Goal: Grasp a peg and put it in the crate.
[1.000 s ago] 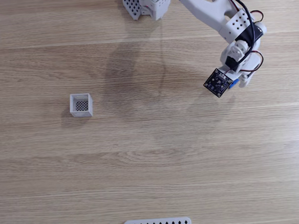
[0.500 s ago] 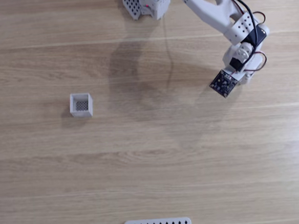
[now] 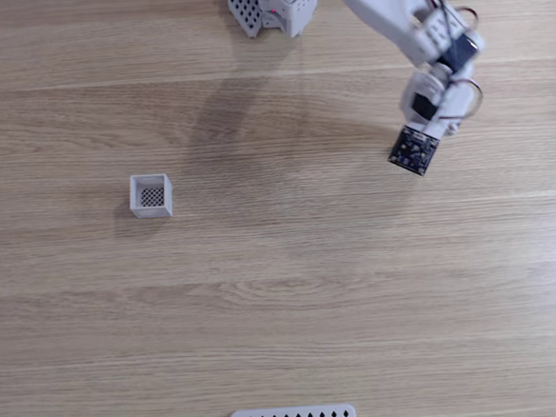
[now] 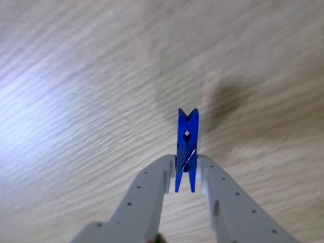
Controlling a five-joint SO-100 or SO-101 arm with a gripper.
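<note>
Claw [image 4: 186, 174] pinching slim bright blue plastic peg [image 4: 187, 147], carrying step; next move calling for travel toward small white square crate [image 3: 150, 195] at 9 o'clock across desk.

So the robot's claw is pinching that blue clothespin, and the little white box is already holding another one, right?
Not quite. The claw does pinch the blue clothespin, as the other view shows. But in the fixed view the little white box holds nothing: just its dark mesh bottom shows.

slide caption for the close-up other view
Gripper shut on a blue peg, held upright above a blurred wooden table.
</note>
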